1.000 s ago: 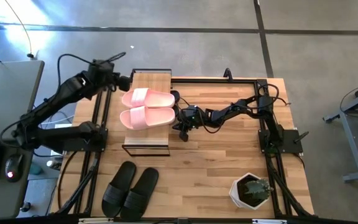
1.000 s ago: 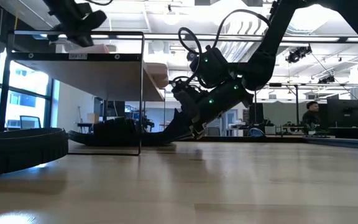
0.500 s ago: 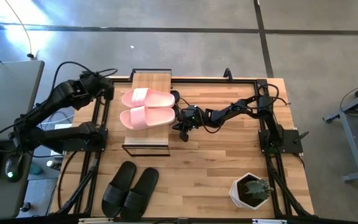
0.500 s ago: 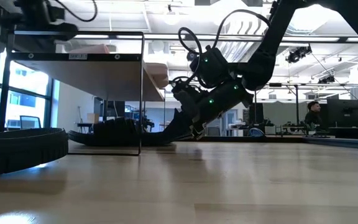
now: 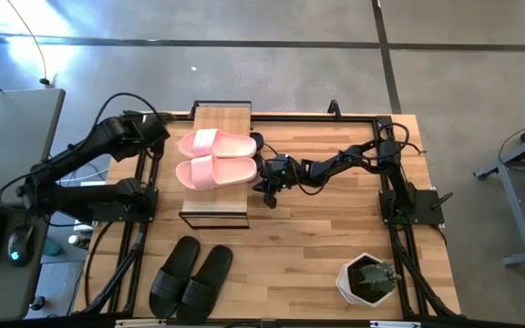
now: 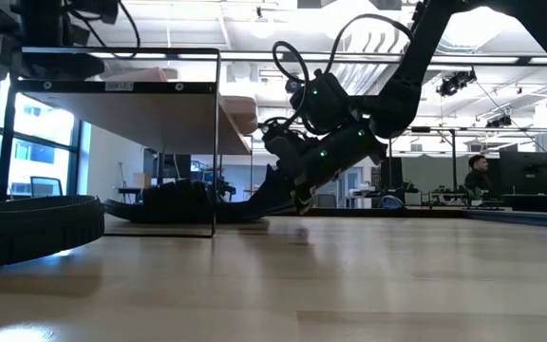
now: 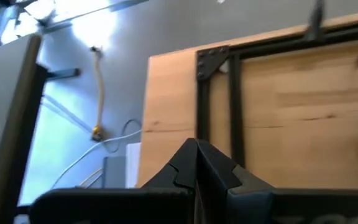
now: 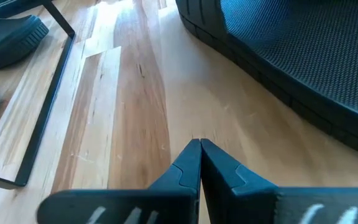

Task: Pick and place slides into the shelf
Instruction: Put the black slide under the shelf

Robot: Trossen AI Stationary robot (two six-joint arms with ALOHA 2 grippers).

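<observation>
Pink slides on the shelf; both grippers closed and empty.

The pink pair [image 5: 215, 158] lies side by side on the plank top of the shelf [image 5: 217, 209], toward 11 o'clock on the table [image 5: 326, 237]. One black pair [image 5: 190, 277] rests on the table at 7 o'clock, near the front edge. Another black slide [image 6: 174, 203] lies under the shelf at table level. The right gripper [image 5: 270, 184], fingers pressed together and holding nothing, points down at the table just beside the shelf's 3 o'clock side. The left gripper [image 7: 197, 163], likewise closed and empty, hangs off the table's 10 o'clock corner. A potted plant [image 5: 369, 279] stands at 5 o'clock.
</observation>
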